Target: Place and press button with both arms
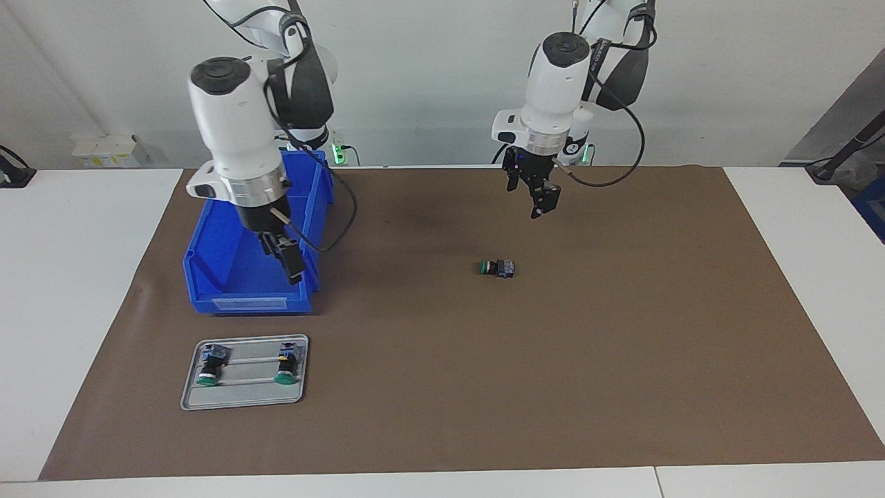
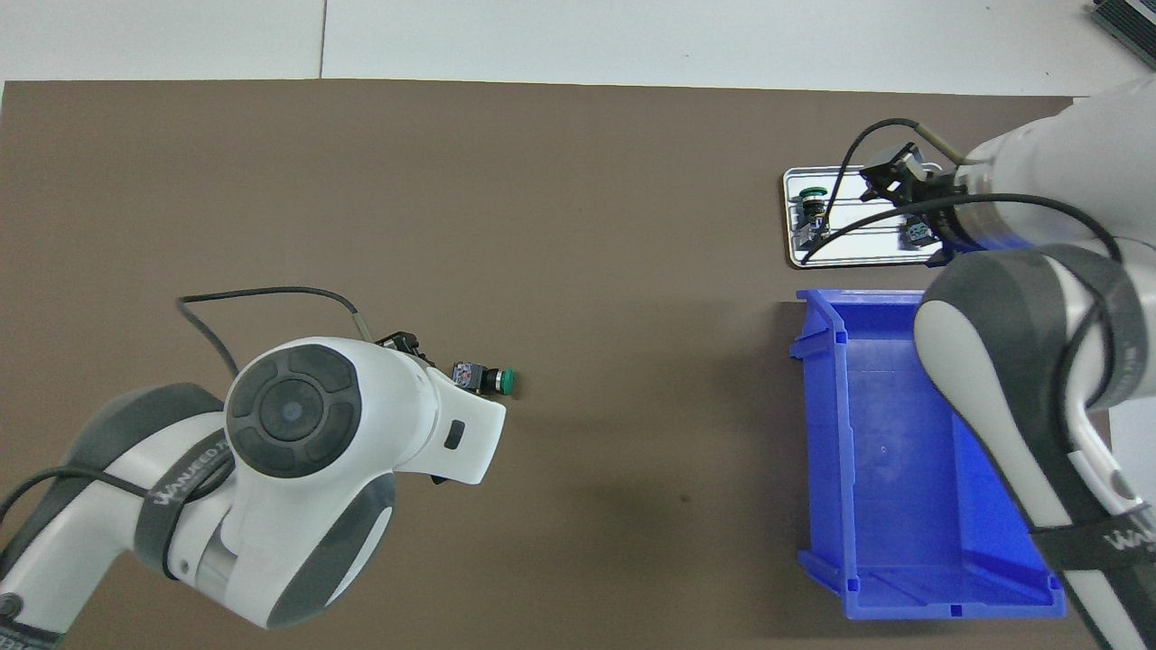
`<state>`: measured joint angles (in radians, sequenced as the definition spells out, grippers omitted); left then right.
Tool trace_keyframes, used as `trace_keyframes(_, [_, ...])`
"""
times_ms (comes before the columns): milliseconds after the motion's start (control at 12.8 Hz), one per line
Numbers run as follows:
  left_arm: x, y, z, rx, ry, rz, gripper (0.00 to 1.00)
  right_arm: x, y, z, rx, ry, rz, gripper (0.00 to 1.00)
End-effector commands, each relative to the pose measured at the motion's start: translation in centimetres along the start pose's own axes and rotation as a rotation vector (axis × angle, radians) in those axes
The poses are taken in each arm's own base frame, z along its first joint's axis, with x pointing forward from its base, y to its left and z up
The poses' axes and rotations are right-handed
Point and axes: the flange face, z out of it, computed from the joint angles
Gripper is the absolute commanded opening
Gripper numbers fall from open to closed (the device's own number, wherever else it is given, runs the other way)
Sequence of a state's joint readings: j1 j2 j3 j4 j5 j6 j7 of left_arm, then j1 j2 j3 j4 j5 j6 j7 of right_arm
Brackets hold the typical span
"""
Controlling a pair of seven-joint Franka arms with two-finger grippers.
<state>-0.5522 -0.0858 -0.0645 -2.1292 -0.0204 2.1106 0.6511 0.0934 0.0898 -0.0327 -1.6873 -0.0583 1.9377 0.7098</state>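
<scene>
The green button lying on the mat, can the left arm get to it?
Probably yes. The left gripper hangs in the air close to the button, which lies alone on bare mat with nothing between them.

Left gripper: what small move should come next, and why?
Probably lower the left gripper toward the button. It hangs above the mat, close to the button, which lies on its side, untouched. The right gripper is over by the metal tray, apart from it.
</scene>
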Motion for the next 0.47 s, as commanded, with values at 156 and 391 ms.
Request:
trace_keyframes(156, [-0.7, -0.7, 5.2, 0.049, 0.054, 0.227, 0.84, 0.5, 5.3, -4.7, -0.026, -0.037, -0.335, 1.0])
trace_keyframes(391, [-0.8, -0.6, 7.7, 0.058, 0.063, 0.252, 0.84, 0.2, 5.1, -6.9, -0.085, -0.079, -0.483, 1.0])
